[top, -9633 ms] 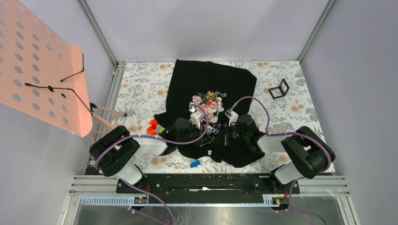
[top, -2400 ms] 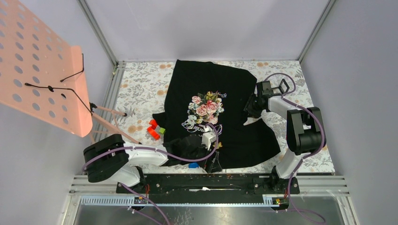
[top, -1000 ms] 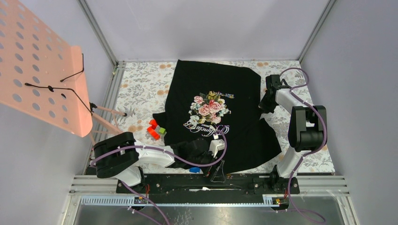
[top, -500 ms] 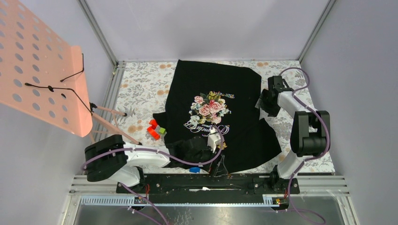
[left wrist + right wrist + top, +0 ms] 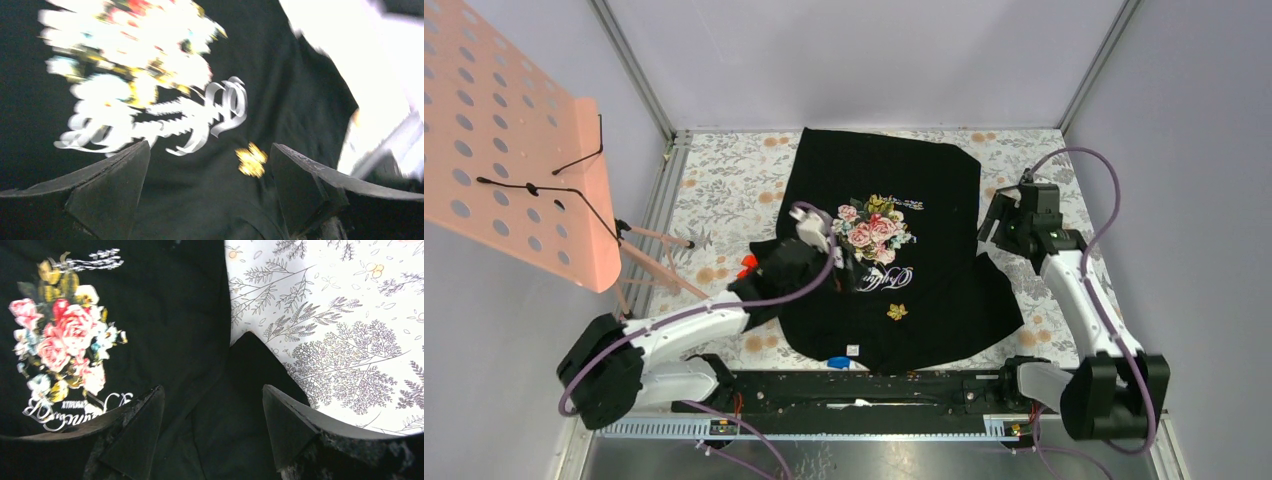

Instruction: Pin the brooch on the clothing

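The clothing (image 5: 894, 180), a black T-shirt with pink roses and white script, lies spread flat on the table. The brooch (image 5: 897, 312), a tiny golden leaf, sits on the shirt's front just below the lettering. The left wrist view shows the brooch (image 5: 251, 160) blurred, on the cloth beside my right-hand finger. My left gripper (image 5: 844, 268) (image 5: 210, 146) hovers open over the print's left side, holding nothing. Above the shirt's right sleeve edge my right gripper (image 5: 991, 228) (image 5: 212, 388) stands open and empty, with the clothing (image 5: 165, 315) below it.
Red and green blocks (image 5: 746, 266) peek out behind the left arm. A small blue piece (image 5: 838, 361) lies at the shirt's near hem. A pink pegboard stand (image 5: 514, 140) leans at the far left. The floral tablecloth (image 5: 724, 180) covers the table.
My left arm swung from the near hem up to the rose print, leaving the brooch on the shirt. My right gripper opened, let go of the sleeve edge and lifted away.
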`<state>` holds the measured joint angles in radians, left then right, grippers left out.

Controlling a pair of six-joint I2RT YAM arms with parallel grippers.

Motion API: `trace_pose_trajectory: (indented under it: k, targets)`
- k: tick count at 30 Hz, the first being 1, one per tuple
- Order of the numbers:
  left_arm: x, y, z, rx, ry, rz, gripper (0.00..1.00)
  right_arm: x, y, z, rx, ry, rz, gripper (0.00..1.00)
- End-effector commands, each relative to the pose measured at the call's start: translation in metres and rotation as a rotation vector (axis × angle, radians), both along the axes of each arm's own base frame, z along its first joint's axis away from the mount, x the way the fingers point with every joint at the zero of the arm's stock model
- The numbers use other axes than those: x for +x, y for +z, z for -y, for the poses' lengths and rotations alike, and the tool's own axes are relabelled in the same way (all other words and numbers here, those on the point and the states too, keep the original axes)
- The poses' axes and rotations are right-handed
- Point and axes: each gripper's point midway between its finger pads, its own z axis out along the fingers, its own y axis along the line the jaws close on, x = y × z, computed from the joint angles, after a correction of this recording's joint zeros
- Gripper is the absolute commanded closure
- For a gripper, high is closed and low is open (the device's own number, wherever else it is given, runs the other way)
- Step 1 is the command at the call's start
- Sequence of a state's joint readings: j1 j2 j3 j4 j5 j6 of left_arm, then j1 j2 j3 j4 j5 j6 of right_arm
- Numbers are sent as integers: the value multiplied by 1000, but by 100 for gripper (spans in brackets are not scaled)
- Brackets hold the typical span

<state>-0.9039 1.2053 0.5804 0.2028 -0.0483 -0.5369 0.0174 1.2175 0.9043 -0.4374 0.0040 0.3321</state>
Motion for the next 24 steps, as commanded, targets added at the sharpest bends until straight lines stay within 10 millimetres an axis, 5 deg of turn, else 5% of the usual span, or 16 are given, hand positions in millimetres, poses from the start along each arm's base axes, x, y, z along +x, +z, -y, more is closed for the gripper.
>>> trace_pose_trajectory:
  k: [1,7,13,20,24]
  targets:
    - [55,30,-77,-38,335,60,1,-8,46,-2,-17,63,208,22]
    - [65,88,-150,-8,568,283,1,-32,99,4,-65,62,467,21]
    - [47,146,-190,-48,652,494,1,-54,124,4,-73,53,716,21]
    - [40,123,-208,-18,717,482,1,-71,100,11,-83,5,861,20]
    - [39,126,-206,-36,706,486,1,-74,103,15,-104,-7,864,20]
